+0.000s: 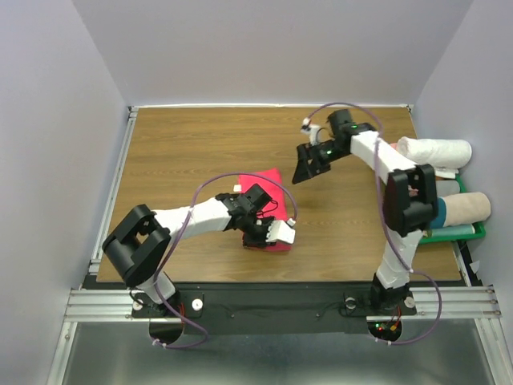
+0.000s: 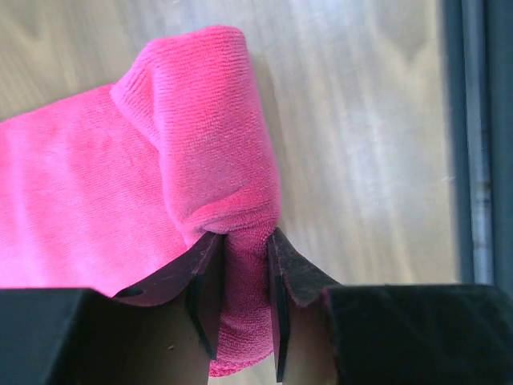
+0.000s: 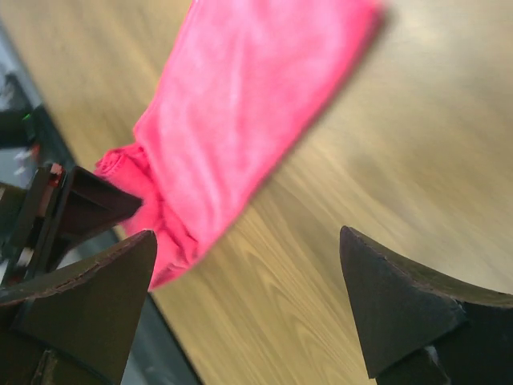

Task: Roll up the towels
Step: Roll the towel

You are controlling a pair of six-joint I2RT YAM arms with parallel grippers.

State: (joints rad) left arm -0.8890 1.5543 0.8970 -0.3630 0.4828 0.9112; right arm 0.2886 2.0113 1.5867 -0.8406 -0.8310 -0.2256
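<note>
The pink towel [image 2: 120, 200] lies mid-table, a little toward my near edge, with its near end turned over into a fat, soft lip. It's light, limp terry (it will slump wherever nothing supports it), so I judge the doubled lip a better hold than a single layer. My left gripper [image 2: 242, 237] is pinched onto that lip. The right gripper [image 3: 248, 237] hovers spread wide, holding nothing, above the towel's far end and the table [image 1: 184, 144].
</note>
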